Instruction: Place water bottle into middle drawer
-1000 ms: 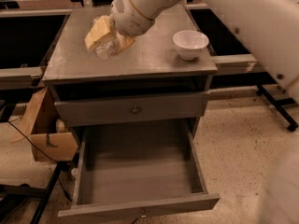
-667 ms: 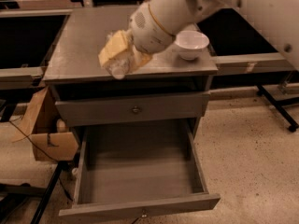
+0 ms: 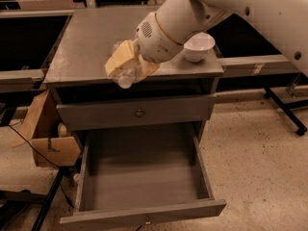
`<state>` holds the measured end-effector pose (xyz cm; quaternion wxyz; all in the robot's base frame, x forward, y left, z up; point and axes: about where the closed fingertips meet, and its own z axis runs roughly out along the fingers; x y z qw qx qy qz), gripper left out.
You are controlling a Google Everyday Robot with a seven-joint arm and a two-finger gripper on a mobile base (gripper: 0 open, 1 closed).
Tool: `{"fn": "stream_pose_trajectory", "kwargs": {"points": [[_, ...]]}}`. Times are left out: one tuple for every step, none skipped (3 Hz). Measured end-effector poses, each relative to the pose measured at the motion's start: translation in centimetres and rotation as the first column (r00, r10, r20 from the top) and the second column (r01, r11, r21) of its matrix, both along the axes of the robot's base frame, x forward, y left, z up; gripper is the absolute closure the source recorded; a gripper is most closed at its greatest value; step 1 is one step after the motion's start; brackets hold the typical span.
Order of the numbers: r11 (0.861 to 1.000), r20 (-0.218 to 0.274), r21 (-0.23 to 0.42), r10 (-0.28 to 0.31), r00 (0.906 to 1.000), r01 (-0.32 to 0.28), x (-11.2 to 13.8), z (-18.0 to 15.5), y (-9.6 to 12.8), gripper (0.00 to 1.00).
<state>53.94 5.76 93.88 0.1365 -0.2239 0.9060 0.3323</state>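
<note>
My gripper (image 3: 126,64) with yellowish fingers is shut on the water bottle (image 3: 125,77), a small clear ribbed bottle whose white cap points down toward the camera. It hangs above the front edge of the grey cabinet top (image 3: 86,47). The middle drawer (image 3: 144,170) is pulled wide open below, with a plain grey floor and nothing in it. The bottle is higher than the drawer and over its back left part.
A white bowl (image 3: 198,45) stands on the cabinet top at the right, just behind my arm. A shut drawer front with a round knob (image 3: 139,113) lies above the open drawer. A cardboard box (image 3: 48,134) and cables sit on the floor at left.
My arm has carried the bottle forward and to the right, from over the cabinet top's back left to its front edge, and it now sits lower.
</note>
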Motion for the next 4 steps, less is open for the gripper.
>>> {"fn": "stream_pose_trajectory", "kwargs": {"points": [[1.0, 0.014, -0.005, 0.017, 0.9998, -0.017, -0.5, 0.0, 0.3, 1.0], [0.999, -0.004, -0.017, 0.044, 0.999, -0.044, -1.7, -3.3, 1.1, 1.0], [0.996, -0.102, -0.006, 0.084, 0.9913, -0.085, -3.7, -10.7, 2.3, 1.0], [0.993, -0.231, 0.015, 0.12, 0.9656, -0.119, -5.0, -18.6, 4.0, 1.0]]}}
